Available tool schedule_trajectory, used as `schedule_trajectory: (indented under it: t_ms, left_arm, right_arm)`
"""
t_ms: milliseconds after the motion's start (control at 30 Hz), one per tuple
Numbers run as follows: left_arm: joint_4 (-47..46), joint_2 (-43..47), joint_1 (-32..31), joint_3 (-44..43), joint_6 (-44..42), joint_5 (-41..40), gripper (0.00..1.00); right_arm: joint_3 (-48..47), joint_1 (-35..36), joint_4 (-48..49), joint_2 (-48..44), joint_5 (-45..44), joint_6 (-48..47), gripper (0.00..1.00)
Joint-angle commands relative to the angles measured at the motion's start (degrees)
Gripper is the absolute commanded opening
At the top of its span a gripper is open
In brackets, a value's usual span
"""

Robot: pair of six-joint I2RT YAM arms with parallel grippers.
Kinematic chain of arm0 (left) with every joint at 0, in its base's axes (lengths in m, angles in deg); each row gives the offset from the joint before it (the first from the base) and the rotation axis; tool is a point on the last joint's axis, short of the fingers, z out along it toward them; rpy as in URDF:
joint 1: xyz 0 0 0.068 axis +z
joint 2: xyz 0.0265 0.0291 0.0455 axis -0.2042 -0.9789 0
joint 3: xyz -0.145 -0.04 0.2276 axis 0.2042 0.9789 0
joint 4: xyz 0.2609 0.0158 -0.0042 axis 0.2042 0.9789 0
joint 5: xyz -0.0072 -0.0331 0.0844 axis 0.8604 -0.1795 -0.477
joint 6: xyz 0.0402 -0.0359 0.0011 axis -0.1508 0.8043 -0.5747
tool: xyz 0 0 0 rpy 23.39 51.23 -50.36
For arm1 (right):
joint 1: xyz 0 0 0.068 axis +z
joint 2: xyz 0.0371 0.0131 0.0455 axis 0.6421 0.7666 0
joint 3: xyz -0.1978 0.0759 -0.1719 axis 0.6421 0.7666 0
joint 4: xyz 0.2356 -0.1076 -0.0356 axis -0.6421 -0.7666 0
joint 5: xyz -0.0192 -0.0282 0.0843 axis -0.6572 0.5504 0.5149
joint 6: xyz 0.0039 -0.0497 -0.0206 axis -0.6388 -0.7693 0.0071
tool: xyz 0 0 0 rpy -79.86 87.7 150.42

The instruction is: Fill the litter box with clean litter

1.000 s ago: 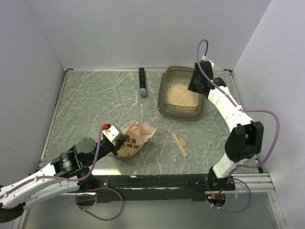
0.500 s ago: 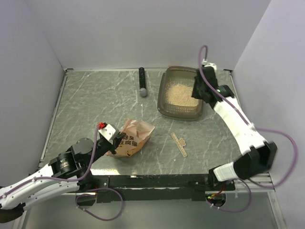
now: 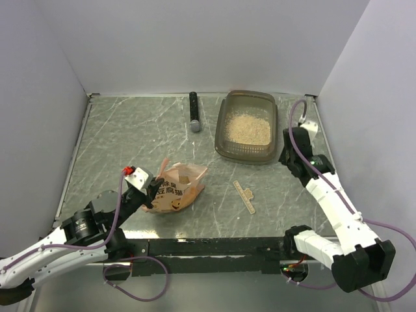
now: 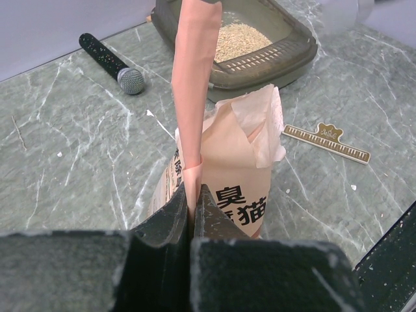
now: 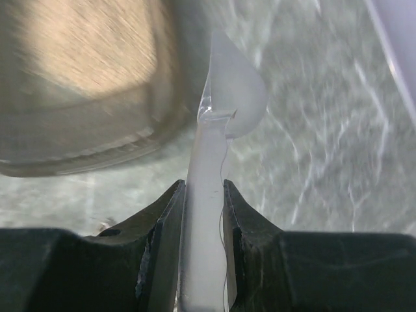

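The right jaws, gripping a clear plastic scoop [image 5: 224,104], had withdrawn from the smoky translucent rectangular litter box [image 3: 246,155], which held pale beige litter granules [image 3: 250,128]. The left jaws pinched the orange-pink pouch [image 4: 237,188] upright, so filling seemed largely done.

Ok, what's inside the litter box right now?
Pale beige clean litter lies in a loose heap in the litter box, nothing else on it. The floor beneath the heap is covered from view.

Blurred litter box [image 5: 81,146], cut off at right wrist view's upper-left edge
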Motion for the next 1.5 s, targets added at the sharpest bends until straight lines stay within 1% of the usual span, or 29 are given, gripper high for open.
schedule_trajectory:
  t_ms: [0, 167, 300, 467, 567, 600, 667, 700, 800, 867, 900, 1067, 1167, 1200, 1300, 1333, 1400, 1433, 1467]
  left_arm:
    - [-3.12, 0.61, 0.21, -3.06, 1.42, -1.77, 0.01]
    - [-3.03, 0.17, 0.21, -3.06, 1.51, -1.41, 0.01]
    - [-2.6, -0.01, 0.13, -3.24, 1.77, -1.15, 0.01]
    - [-2.42, 0.26, 0.13, -3.24, 1.86, -1.76, 0.01]
    - [-2.51, 0.26, 0.21, -3.06, 1.77, -1.85, 0.01]
    - [-2.51, 0.17, 0.21, -2.97, 1.68, -1.94, 0.01]
    - [-2.42, -0.36, 0.21, -2.88, 1.59, -1.59, 0.01]
    - [-2.51, -0.71, 0.21, -2.97, 1.51, -1.59, 0.01]
    - [-2.24, -2.2, 0.21, -3.23, 1.42, -1.5, 0.01]
    - [-2.07, -3.34, 0.13, -3.32, 1.16, -1.76, 0.01]
    - [-1.98, -3.52, 0.13, -3.58, 1.07, -1.94, 0.01]
    - [-2.33, -4.49, 0.21, -4.9, 0.1, -2.47, 0.01]
    - [-0.84, -5.72, 0.21, -8.32, -0.6, -2.56, 0.01]
    - [-0.23, -6.16, 0.13, -9.2, -0.6, -2.47, 0.01]
    - [2.06, -6.95, 0.21, -11.75, -1.13, -2.12, 0.01]
    - [2.93, -7.12, 0.21, -12.28, -1.83, -1.51, 0.01]
    - [4.25, -7.65, 0.21, -14.3, -2.27, -0.45, 0.01]
    - [4.78, -7.74, 0.21, -15.09, -2.8, 0.34, 0.01]
    - [5.92, -7.92, 0.21, -16.58, -2.98, 0.78, 0.01]
  right_arm:
    - [6.39, -2.27, 4.67, -3.19, -1.11, 4.42, 0.0]
    - [12.9, -4.39, 8.09, -1.88, 2.4, 7.49, 0.0]
    - [17.91, -6.06, 15.2, 0.05, 5.91, 8.9, 0.01]
    - [18.89, -9.22, 19.0, 9.18, 9.7, 8.47, 0.07]
    - [18.01, -10.54, 20.14, 13.85, 12.07, 8.46, 0.16]
    - [17.66, -10.8, 20.4, 15.34, 12.34, 8.38, 0.24]
    - [17.39, -11.07, 20.67, 16.4, 12.51, 8.03, 0.36]
    - [17.13, -11.16, 20.67, 16.84, 12.69, 7.94, 0.43]
    - [16.26, -11.07, 19.8, 15.8, 13.13, 6.89, 0.52]
    - [15.55, -11.07, 18.92, 14.39, 14.35, 5.13, 0.56]
    - [14.59, -11.07, 18.56, 12.99, 14.88, 4.17, 0.62]
    - [9.58, -10.98, 12.24, 8.24, 18.22, -2.34, 0.73]
    - [8.78, -10.98, 12.49, 1.31, 24.28, -5.68, 0.75]
    - [8.61, -10.81, 13.98, -2.37, 31.34, -6.9, 0.76]
    - [8.61, -8.79, 16.88, -8.79, 40.0, -12.17, 0.76]
    - [8.6, -8.0, 18.72, -9.86, 44.2, -13.15, 0.76]
    - [9.48, -4.31, 21.97, -12.41, 49.49, -16.04, 0.74]
    - [9.92, -3.0, 25.21, -12.77, 55.61, -16.84, 0.74]
    - [10.79, -0.98, 27.15, -12.95, 58.28, -17.63, 0.74]
